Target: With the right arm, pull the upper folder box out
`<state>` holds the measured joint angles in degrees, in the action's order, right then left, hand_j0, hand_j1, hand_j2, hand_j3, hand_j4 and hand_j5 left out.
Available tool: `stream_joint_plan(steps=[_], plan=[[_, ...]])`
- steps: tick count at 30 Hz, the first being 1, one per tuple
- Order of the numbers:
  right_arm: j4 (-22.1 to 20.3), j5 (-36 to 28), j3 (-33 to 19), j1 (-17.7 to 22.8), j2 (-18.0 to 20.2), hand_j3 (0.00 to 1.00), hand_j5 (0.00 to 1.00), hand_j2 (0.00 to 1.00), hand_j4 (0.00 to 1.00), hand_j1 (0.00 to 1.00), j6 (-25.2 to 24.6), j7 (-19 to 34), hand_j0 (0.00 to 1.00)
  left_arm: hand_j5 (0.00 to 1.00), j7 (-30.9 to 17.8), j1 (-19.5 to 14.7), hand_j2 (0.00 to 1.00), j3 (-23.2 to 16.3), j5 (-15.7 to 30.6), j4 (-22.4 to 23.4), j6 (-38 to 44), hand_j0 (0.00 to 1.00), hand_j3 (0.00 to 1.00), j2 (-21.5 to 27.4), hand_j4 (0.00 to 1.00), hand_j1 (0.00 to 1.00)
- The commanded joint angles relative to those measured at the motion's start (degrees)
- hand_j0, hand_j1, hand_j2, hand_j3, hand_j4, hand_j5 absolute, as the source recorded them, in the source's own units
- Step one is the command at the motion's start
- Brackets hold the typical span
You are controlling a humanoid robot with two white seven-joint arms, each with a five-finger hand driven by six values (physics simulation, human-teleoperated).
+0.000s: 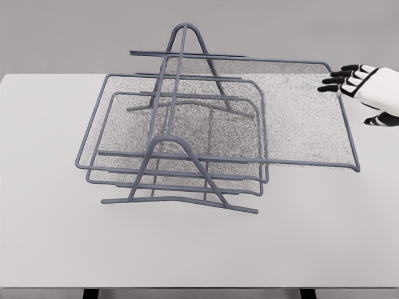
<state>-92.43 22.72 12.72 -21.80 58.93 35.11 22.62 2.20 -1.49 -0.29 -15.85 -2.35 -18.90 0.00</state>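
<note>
Blue-grey wire rack [181, 112] on a plain white table [56, 237], its upper tray [299, 112] and lower tray [124, 112] speckled grey mesh, right of the rack a white hand [371, 87] with black fingertips [329, 81], grey backdrop.

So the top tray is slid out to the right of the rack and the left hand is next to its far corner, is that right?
Not quite. The head view shows the right hand, not the left, next to the far right corner of the top tray, fingers spread. The tray is indeed slid out to the right of the rack.
</note>
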Motion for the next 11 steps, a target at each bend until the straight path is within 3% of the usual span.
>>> stream_joint_plan(steps=[1,11], plan=[[0.0,-1.5,-0.2,0.0,1.7,1.0,1.0,1.0,1.0,1.0,-0.1,0.0,1.0,1.0,0.0,0.0,1.0,0.0,0.0,0.0,0.0,1.0,1.0,0.0,1.0,1.0],[-1.1,-1.6,-0.2,0.0,2.4,1.0,1.0,1.0,1.0,1.0,-0.1,0.0,1.0,1.0,0.0,0.1,1.0,0.0,0.0,0.7,0.0,1.0,1.0,0.0,1.0,1.0]])
